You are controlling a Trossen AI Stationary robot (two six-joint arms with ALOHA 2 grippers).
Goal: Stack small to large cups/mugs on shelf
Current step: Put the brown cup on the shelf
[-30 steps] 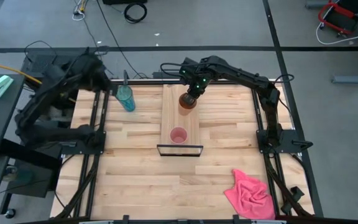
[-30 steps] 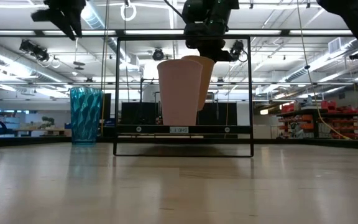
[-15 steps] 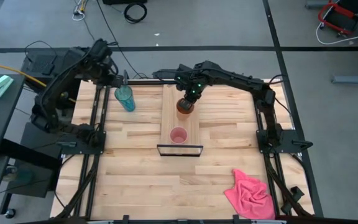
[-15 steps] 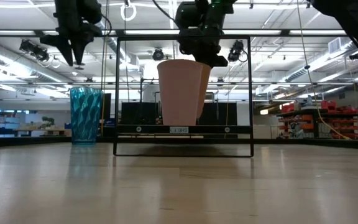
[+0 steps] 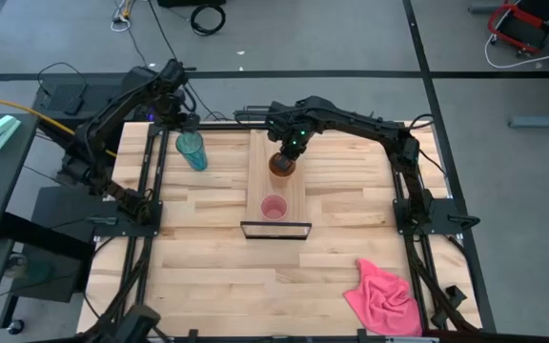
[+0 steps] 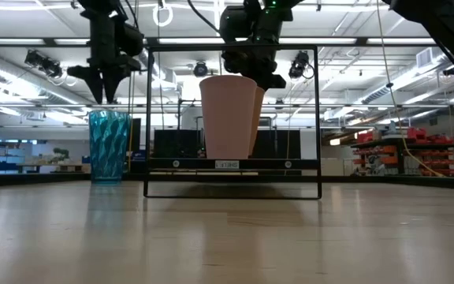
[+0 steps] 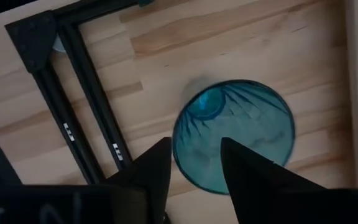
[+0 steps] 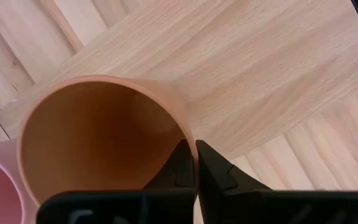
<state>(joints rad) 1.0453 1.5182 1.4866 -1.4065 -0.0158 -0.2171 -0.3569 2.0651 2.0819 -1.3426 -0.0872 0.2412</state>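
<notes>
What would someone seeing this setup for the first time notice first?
Probably the right gripper, its fingers pinching the rim of the orange-brown cup on the light-wood shelf in the middle of the table, right behind the small pink cup. Next, the left gripper hanging just above the teal tumbler, which stands on the tabletop left of the shelf. A crumpled pink cloth lies at the table's near right corner.
</notes>
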